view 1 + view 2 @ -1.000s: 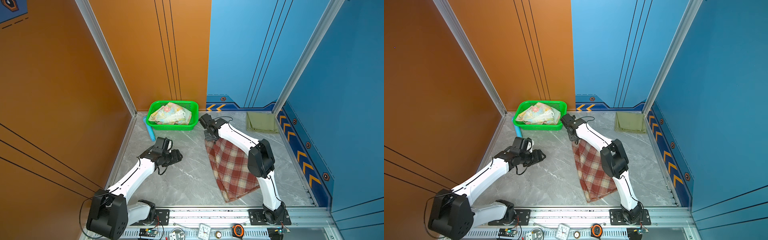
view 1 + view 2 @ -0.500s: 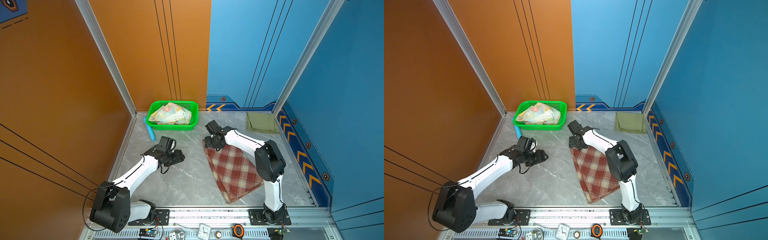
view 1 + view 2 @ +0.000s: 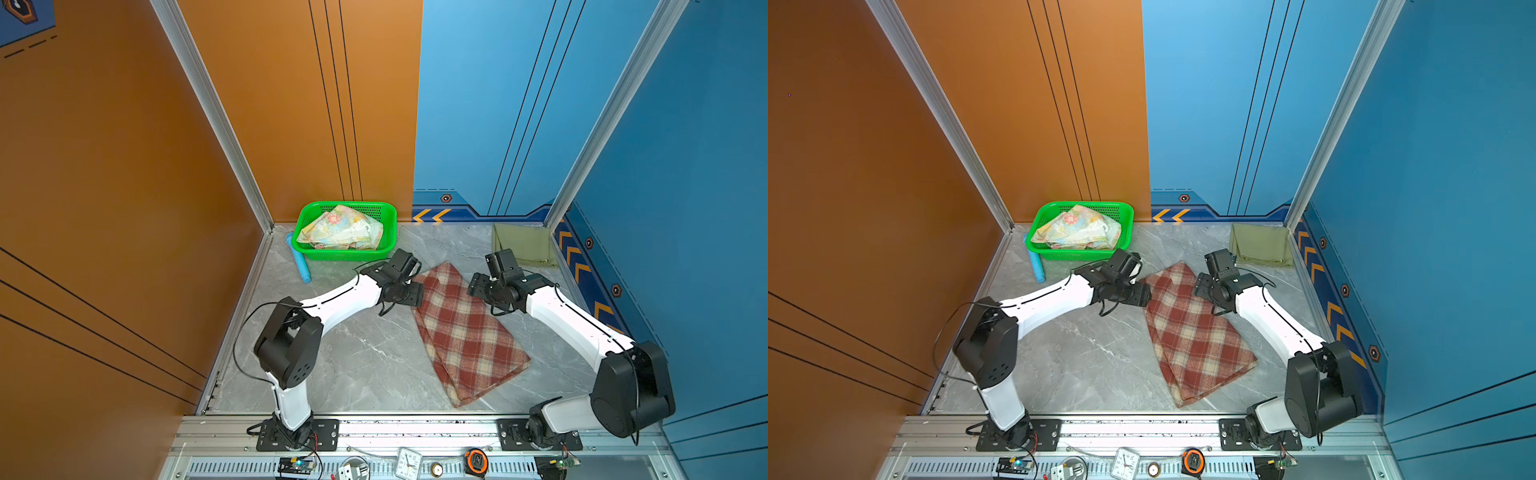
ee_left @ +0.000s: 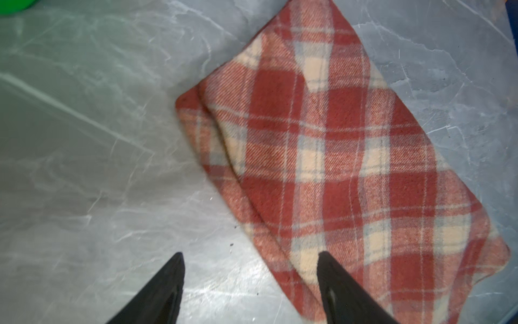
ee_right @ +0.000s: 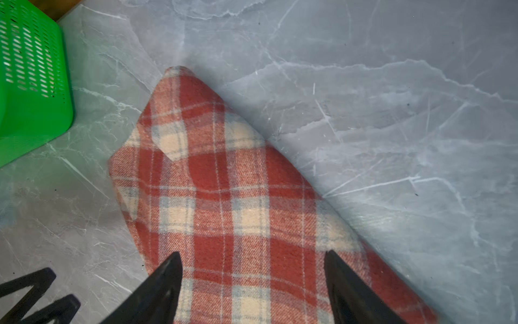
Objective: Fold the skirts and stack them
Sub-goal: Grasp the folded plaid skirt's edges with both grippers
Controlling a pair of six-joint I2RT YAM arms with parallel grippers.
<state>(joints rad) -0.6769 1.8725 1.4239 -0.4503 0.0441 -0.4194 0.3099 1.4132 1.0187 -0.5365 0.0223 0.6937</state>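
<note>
A: Room around the plaid skirt?
B: Bare grey desk all round; it lies folded, mid-desk.
A: End effectors?
B: Both gape wide, empty: left end effector, right end effector.

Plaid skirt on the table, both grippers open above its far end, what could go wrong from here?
1. The plaid skirt lies folded with its layers offset along one edge. The left gripper, open at that edge, might pinch only the top layer and undo the fold.
2. The right gripper is open close by, so the two might collide.
3. The green basket stands near the left gripper and might get knocked.
</note>
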